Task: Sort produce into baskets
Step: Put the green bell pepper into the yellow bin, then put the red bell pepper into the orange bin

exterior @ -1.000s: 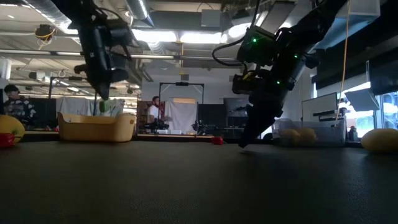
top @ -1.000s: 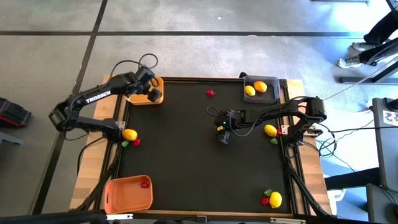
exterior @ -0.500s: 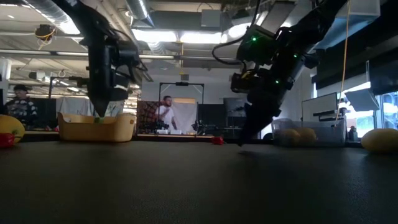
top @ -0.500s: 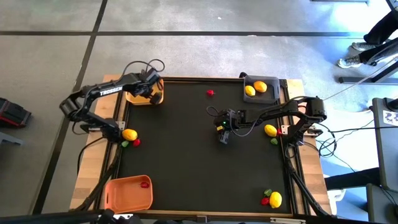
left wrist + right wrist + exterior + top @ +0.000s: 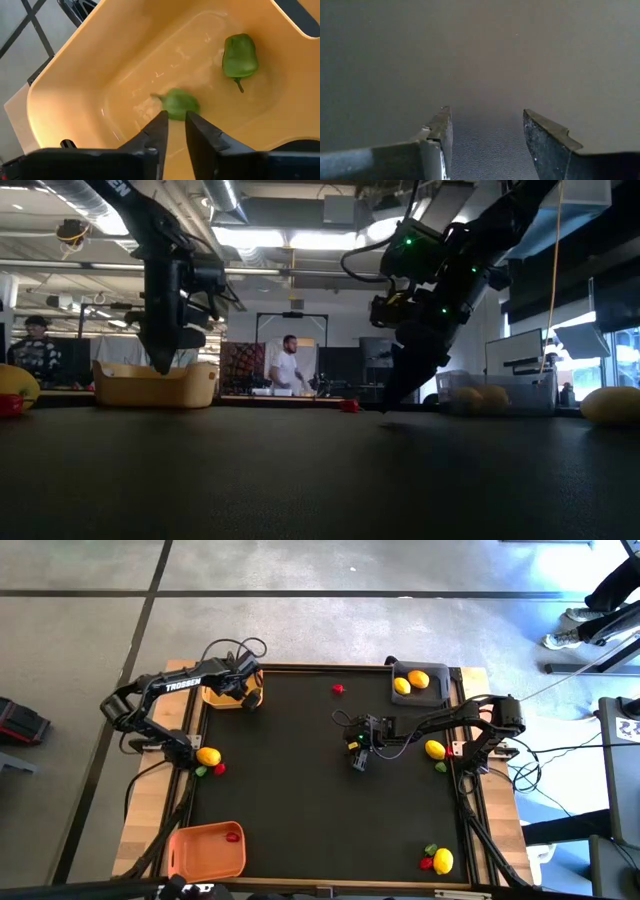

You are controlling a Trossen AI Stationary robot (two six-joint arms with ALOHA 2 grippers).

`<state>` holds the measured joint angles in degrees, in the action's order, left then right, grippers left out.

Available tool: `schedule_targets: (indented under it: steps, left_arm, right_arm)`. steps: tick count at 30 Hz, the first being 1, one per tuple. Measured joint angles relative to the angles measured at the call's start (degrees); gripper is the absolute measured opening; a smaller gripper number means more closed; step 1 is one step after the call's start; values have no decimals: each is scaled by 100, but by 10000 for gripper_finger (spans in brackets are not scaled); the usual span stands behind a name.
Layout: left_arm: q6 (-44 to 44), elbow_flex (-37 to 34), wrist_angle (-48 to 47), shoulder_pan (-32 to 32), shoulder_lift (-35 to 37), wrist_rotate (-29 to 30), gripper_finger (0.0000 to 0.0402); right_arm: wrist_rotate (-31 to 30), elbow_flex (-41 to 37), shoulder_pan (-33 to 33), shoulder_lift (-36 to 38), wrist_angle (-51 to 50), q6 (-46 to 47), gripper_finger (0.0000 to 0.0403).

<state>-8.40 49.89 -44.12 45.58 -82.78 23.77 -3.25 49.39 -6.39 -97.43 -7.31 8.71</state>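
My left gripper [image 5: 247, 692] hangs over the yellow basket [image 5: 215, 698] at the table's far left, fingers pointing down into it with a narrow gap [image 5: 176, 117], holding nothing. A blurred green piece [image 5: 177, 103] lies just beyond the fingertips on the basket floor, and a second green pepper [image 5: 240, 55] rests farther along it. My right gripper [image 5: 360, 762] is open and empty at mid-table, its fingers [image 5: 487, 130] pointing down close over the bare black mat. The dark grey basket [image 5: 447, 690] at the far right holds two lemons. The orange basket [image 5: 205, 852] at the near left holds a red piece [image 5: 233, 836].
A red piece [image 5: 338, 689] lies on the far mat. A lemon [image 5: 208, 755] with small green and red pieces sits at the left edge, a lemon [image 5: 435, 749] with a green piece at the right edge, and a lemon [image 5: 443, 860] with red and green pieces near right. A person stands in the room behind.
My left gripper has gone down into the yellow basket. The green piece that hung between its fingertips a second ago is no longer held and now lies on the basket floor.
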Motion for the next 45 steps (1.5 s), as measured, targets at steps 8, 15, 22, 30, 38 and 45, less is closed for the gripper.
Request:
schedule_targets:
  steps: [8, 15, 22, 30, 38, 45]
  left_arm:
    - [257, -2, 59, 0, 134, 2, 121]
    - [251, -2, 173, -123, 899, 2, 122]
    - [246, -2, 413, -613, 1671, -155, 120]
    - [215, -2, 1671, -1241, 1834, -1364, 120]
    - [180, 0, 2829, -1727, 1388, -1600, 120]
    - [101, 0, 3016, -2026, 923, -1600, 120]
  right_arm:
    - [47, 0, 4, 0, 0, 15, 182]
    - [74, 0, 4, 0, 27, 17, 182]
    - [130, 0, 2, 0, 173, 59, 182]
    - [131, 0, 2, 0, 175, 59, 182]
    - [130, 2, 1, 0, 175, 70, 182]
    - [-79, 2, -13, 146, 111, 9, 182]
